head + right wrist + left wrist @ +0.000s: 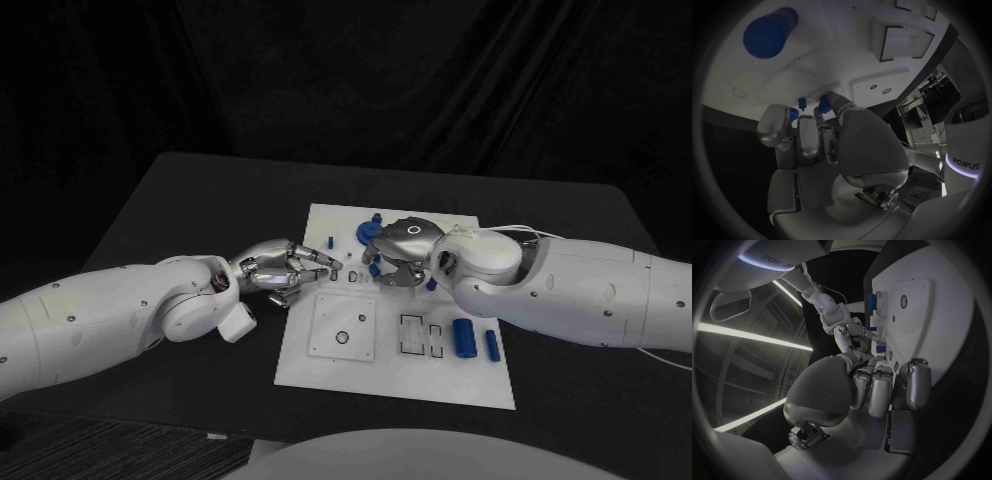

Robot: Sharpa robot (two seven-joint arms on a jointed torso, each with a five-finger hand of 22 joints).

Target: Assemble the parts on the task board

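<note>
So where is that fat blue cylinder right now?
In the head view the blue cylinder lies on the white board, near its right edge, beside a thinner blue piece and just below the right arm, with no robot hand touching it.

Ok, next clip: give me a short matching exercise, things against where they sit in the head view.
Things:
1. left hand
2. right hand
3. large blue cylinder
4. raised square plate

Places:
A. over the board's far middle, among blue parts
B. at the board's left edge
C. lying on the board's near right
D. on the board's near left

Pairs: 1-B, 2-A, 3-C, 4-D
</note>
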